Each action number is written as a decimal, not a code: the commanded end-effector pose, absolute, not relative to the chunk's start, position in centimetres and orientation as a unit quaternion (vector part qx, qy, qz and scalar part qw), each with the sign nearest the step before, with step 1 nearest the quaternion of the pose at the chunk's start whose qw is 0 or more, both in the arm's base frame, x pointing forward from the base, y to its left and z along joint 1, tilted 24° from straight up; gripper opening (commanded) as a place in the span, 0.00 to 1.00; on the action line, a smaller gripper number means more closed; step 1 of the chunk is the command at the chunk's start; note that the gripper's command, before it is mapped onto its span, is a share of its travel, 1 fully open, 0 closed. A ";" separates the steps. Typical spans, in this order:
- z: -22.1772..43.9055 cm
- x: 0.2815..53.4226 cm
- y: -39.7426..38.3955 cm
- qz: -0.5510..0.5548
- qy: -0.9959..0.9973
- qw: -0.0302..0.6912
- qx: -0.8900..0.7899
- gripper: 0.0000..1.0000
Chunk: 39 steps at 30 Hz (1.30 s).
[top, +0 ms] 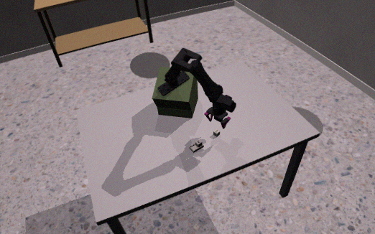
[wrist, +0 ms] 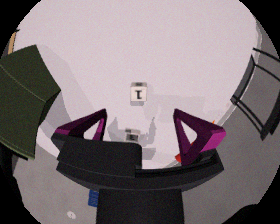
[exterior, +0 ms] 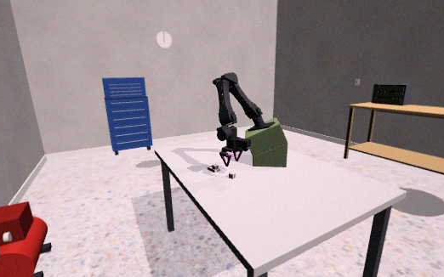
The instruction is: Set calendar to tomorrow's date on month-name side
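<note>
One small pale cube point(top: 216, 133) point(exterior: 231, 175) point(wrist: 138, 93) lies loose on the table, outside the tray. In the wrist view its upper face shows a dark figure that looks like a 1. The small tray point(top: 195, 148) stands on the table a short way off. A second cube point(top: 199, 143) point(exterior: 215, 166) point(wrist: 133, 136) is at the tray, towards one end; its dark mark is too small to read. My gripper point(top: 217, 124) point(exterior: 232, 162) point(wrist: 140, 112) is wide open and empty, above the table near the loose cube. The month's name cannot be read.
The green base block point(top: 175, 97) point(exterior: 270, 146) point(wrist: 26, 100) carries the arm at the back of the table point(top: 267, 125) point(exterior: 316, 204). The arm's shadow falls across the tray area. The table's front edge lies beyond the tray in the top view. Shelving and a blue cabinet point(exterior: 128, 119) stand away from the table.
</note>
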<state>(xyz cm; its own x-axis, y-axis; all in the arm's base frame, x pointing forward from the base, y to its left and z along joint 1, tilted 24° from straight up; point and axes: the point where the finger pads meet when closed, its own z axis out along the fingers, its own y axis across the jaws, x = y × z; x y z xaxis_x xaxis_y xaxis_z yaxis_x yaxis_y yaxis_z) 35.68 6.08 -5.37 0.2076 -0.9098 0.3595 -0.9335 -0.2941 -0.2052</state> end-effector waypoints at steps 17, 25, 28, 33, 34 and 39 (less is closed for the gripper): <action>-5.1 35.9 6.3 0.214 -0.659 0.004 0.721 1.00; -5.0 35.8 6.3 0.212 -0.768 -0.031 0.604 1.00; -5.0 35.8 6.3 0.210 -0.794 -0.040 0.569 1.00; -5.0 35.8 6.3 0.207 -0.832 -0.055 0.512 1.00; -5.0 35.8 6.3 0.205 -0.847 -0.061 0.486 1.00; -5.0 35.7 6.3 0.199 -0.886 -0.078 0.412 1.00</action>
